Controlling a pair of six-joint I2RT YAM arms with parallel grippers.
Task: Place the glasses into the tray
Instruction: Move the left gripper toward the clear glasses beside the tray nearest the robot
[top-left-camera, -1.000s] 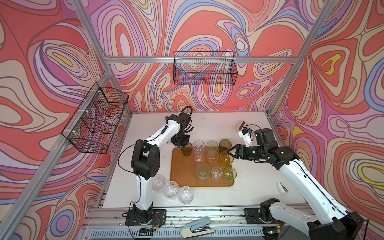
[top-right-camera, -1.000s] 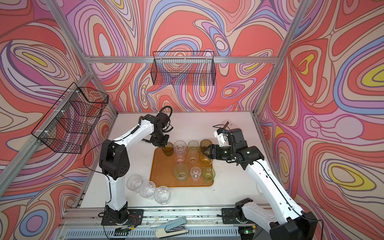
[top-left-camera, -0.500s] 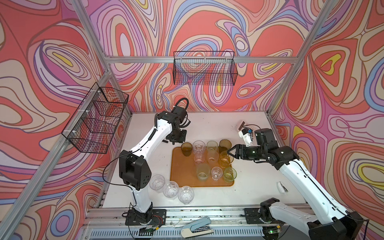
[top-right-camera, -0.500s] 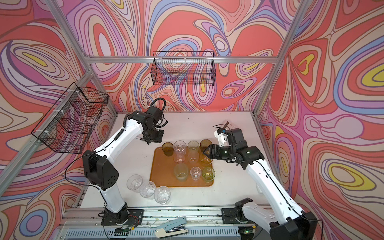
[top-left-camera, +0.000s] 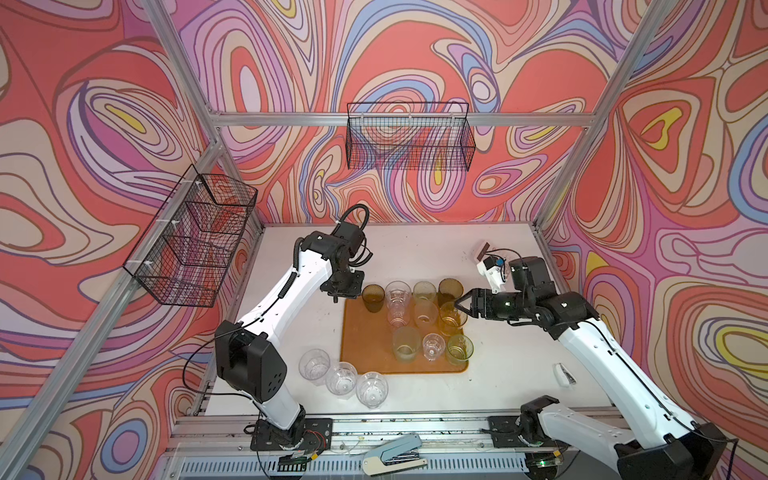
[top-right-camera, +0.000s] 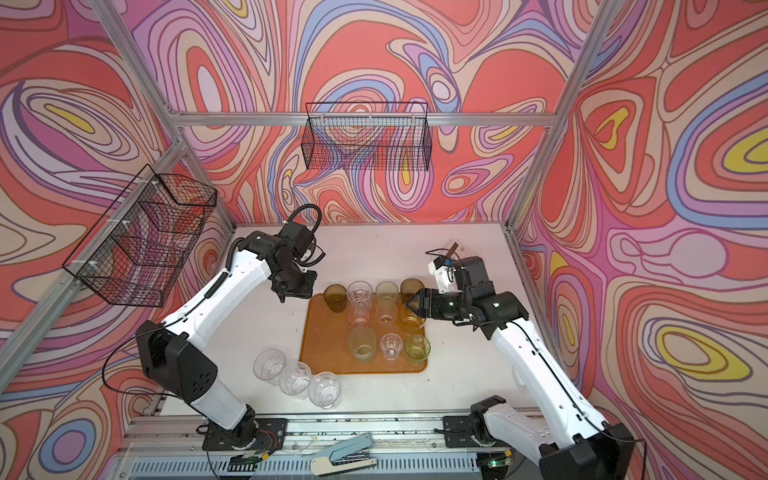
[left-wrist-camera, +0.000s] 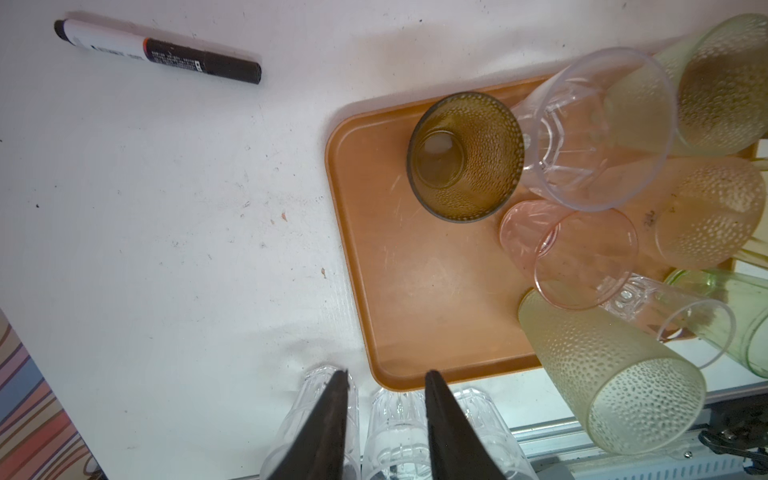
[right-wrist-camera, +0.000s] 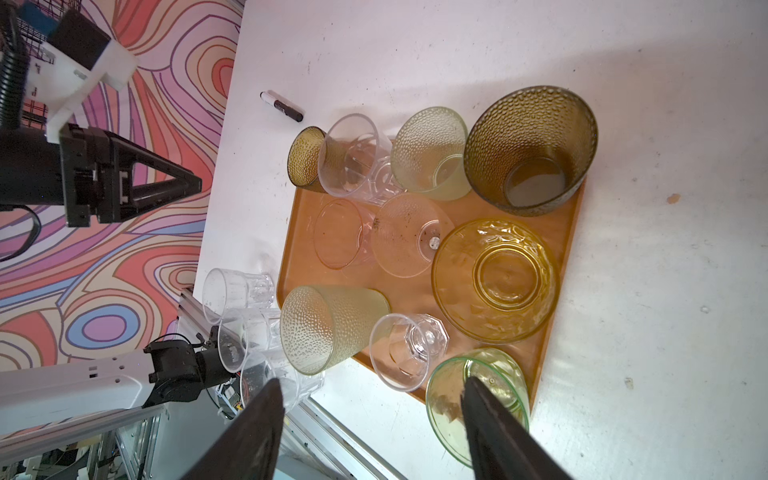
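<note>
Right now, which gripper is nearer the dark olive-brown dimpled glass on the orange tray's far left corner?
Left. The left gripper hangs just beside that glass, off the tray's corner; the right gripper is across the tray.

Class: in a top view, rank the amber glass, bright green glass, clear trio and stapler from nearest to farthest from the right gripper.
1. Amber glass, on the tray, beside the right gripper.
2. Bright green glass, tray's front right corner.
3. Clear trio, on the table, off the tray's front left.
4. Stapler, in front of the table.
</note>
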